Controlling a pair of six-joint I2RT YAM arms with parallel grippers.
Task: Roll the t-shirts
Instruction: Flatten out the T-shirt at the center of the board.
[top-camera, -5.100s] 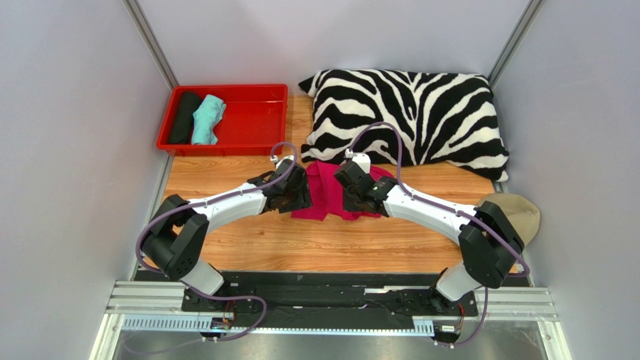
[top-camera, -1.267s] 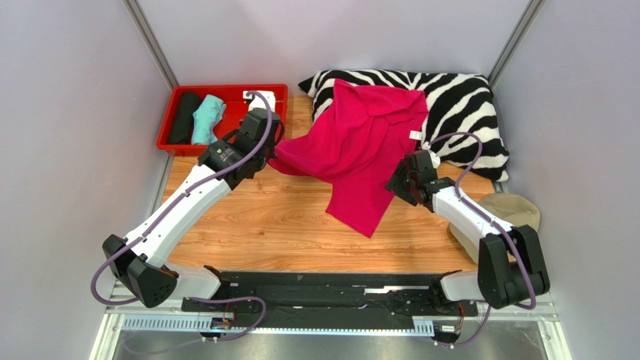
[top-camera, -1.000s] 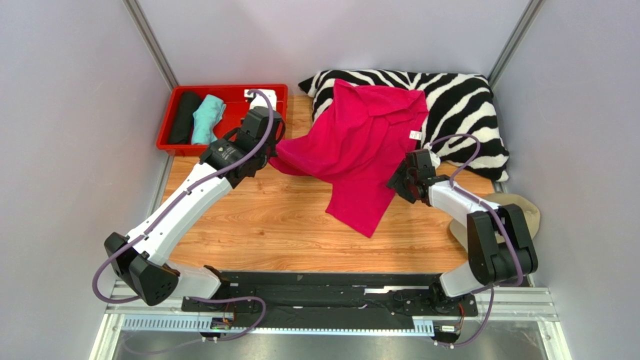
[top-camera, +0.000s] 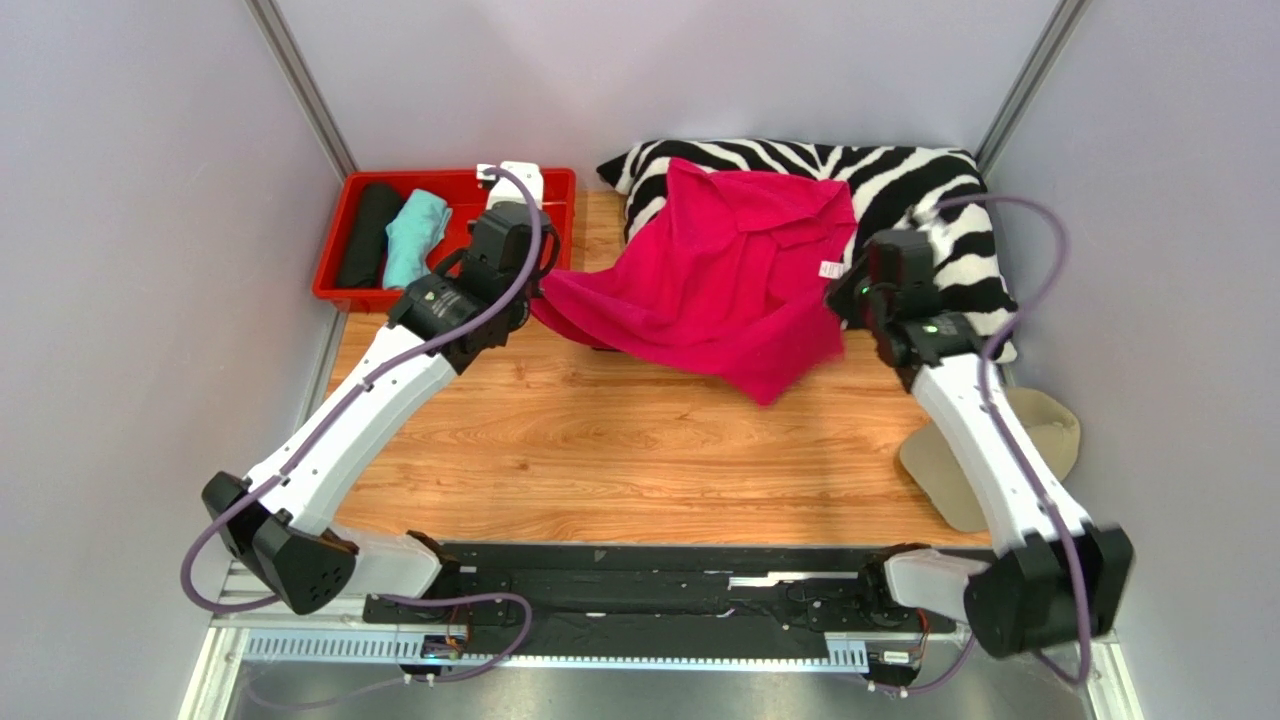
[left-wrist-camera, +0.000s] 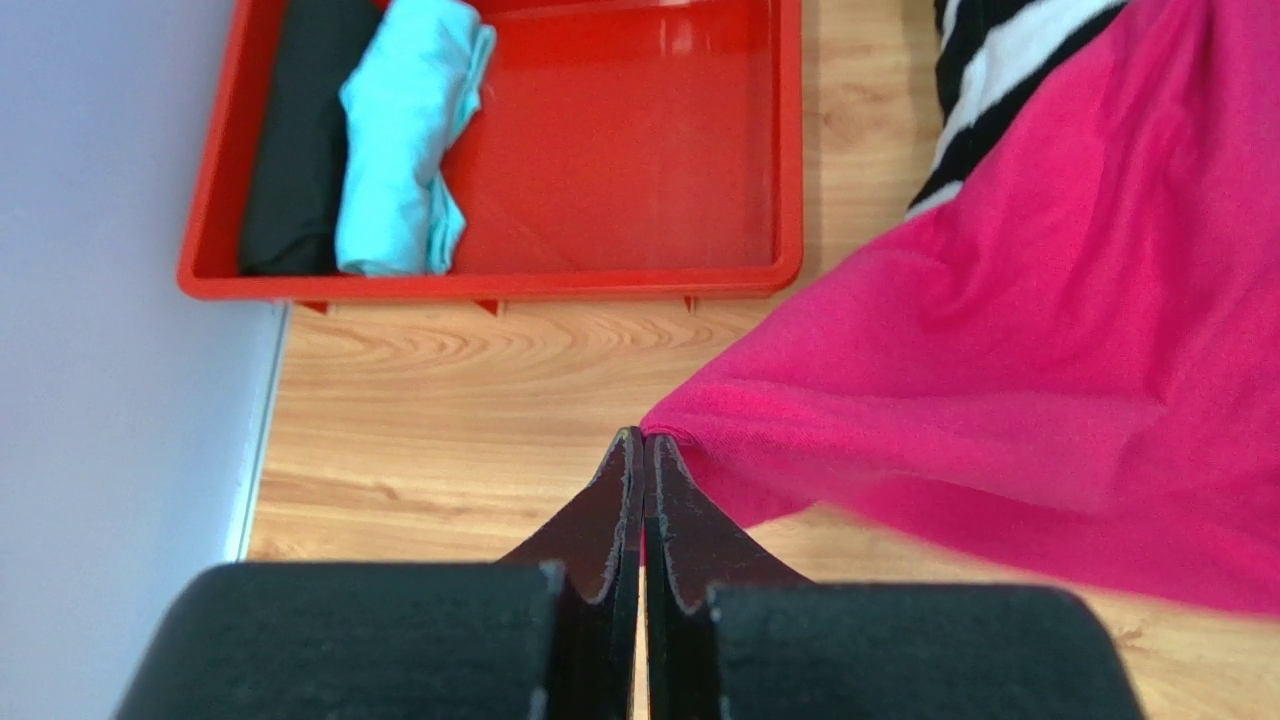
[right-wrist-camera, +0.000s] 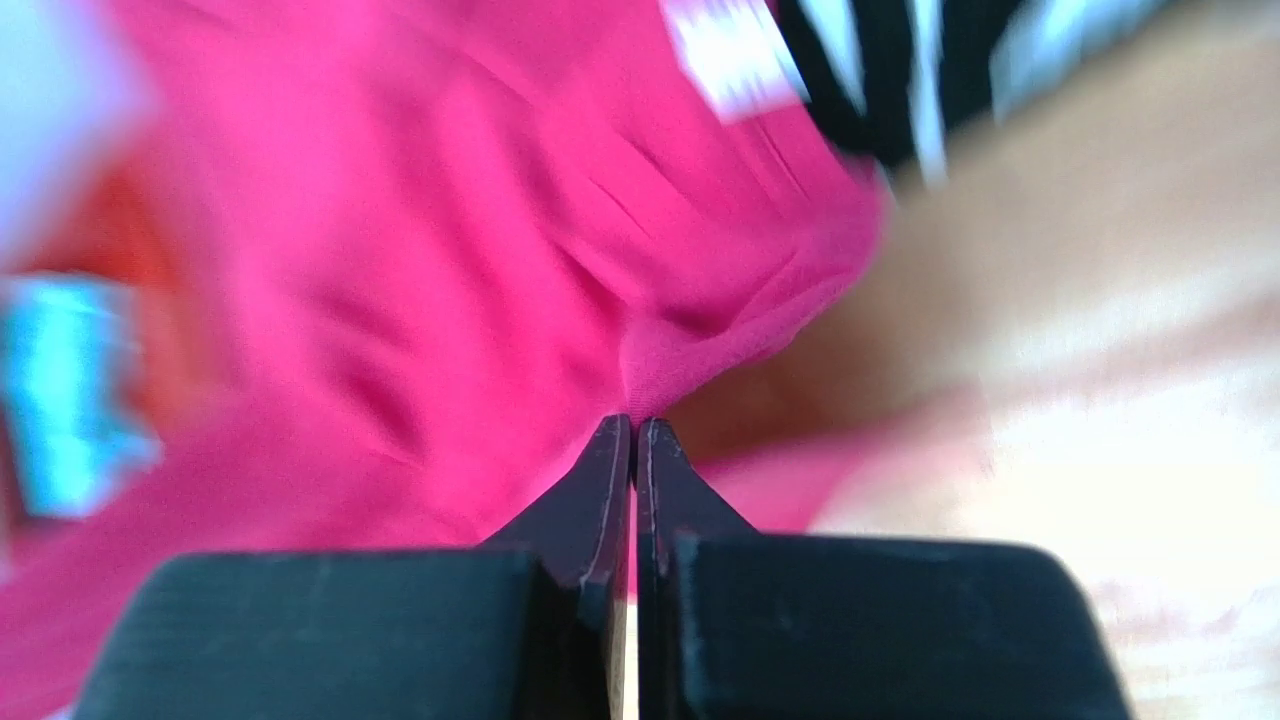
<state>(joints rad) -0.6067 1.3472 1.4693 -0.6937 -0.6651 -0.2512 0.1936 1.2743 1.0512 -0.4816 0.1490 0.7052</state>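
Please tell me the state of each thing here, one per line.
pink t-shirt: unrolled, draped partly over zebra pillow
black t-shirt: rolled, in red tray
teal t-shirt: rolled, in red tray
left pincer: shut on pink t-shirt
right pincer: shut on pink t-shirt

— Light?
— Bright, even, from above; only a soft shadow on the counter (top-camera: 601, 450) right of the left gripper (top-camera: 540, 285).
— Sharpness?
— Crisp overhead and at the left wrist, faint sheen on the red tray (left-wrist-camera: 646, 165). Heavy motion blur past the right gripper (right-wrist-camera: 633, 428), smearing the t-shirt (right-wrist-camera: 451, 270); washed out to its right.
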